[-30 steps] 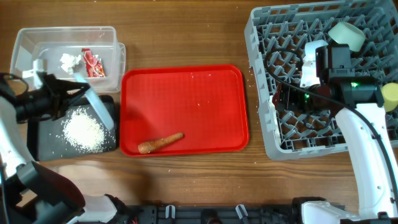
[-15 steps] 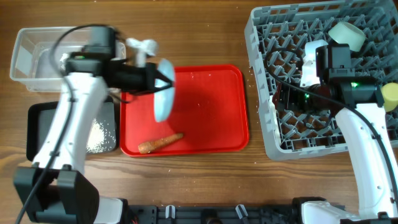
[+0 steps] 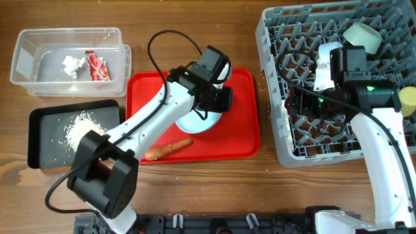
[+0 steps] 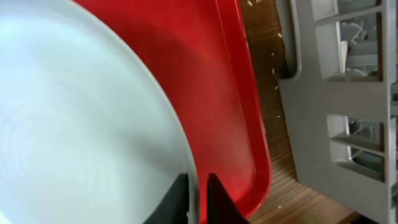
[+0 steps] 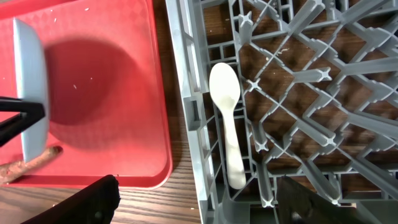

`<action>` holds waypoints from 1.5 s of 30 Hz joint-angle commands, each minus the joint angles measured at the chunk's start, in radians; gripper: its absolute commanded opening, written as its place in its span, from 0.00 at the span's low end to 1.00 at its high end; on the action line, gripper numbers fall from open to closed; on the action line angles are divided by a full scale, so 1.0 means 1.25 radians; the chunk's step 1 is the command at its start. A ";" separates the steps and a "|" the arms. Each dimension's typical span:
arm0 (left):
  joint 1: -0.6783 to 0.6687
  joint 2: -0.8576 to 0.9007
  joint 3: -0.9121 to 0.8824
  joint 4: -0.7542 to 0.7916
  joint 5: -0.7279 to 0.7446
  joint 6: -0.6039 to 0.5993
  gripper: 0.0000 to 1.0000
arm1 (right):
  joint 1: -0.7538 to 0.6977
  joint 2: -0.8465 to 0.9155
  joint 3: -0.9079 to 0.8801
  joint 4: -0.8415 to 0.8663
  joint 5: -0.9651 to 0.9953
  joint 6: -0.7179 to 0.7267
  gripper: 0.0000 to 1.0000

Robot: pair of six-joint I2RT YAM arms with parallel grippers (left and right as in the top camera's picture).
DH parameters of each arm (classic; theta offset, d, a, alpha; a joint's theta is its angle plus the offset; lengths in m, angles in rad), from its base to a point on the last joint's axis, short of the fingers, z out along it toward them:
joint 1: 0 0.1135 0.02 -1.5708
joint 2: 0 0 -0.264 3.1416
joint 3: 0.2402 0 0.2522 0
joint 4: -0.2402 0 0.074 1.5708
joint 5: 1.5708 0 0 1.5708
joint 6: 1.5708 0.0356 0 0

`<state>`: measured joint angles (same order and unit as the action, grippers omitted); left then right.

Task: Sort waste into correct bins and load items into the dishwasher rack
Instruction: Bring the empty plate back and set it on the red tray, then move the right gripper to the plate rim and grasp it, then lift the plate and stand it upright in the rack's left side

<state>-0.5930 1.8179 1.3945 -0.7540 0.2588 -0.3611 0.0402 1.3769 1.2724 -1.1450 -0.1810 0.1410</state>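
Left gripper [image 4: 198, 196]: letting go of the pale blue plate [image 3: 195, 122] rim, plate tilted over the red tray [image 3: 239, 140]
Carrot stick [image 3: 168, 149]: on the tray, 7 o'clock of the plate, unsorted
Dishwasher rack [image 3: 292, 148]: at 3 o'clock, but I reckon the plate goes on the red tray next, laid flat
Right gripper [image 5: 199, 208]: wide, empty, above the rack

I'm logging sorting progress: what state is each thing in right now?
plate: on edge over the red tray, being released by the left gripper
carrot stick: lying on the red tray
rice: piled in the black tray
wrapper: in the clear tub
tissue: in the clear tub
spoon: lying in the rack
green bowl: in the rack
cup: at rack's right edge
right gripper: open, empty, over the rack
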 commanded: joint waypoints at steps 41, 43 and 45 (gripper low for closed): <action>0.570 -0.284 0.014 -0.354 -0.023 -0.011 1.00 | 0.372 0.544 0.085 0.316 -0.009 0.200 0.41; 0.570 -0.284 0.014 -0.354 -0.023 -0.011 1.00 | 0.372 0.546 0.085 0.318 -0.009 0.201 0.13; 0.570 -0.284 0.014 -0.355 -0.023 -0.011 1.00 | 0.371 0.546 0.085 0.324 -0.009 0.205 0.04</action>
<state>0.1173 1.4677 1.4036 -1.1976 0.2291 -0.3798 0.5014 2.0422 1.3735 -0.7483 -0.1669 0.3950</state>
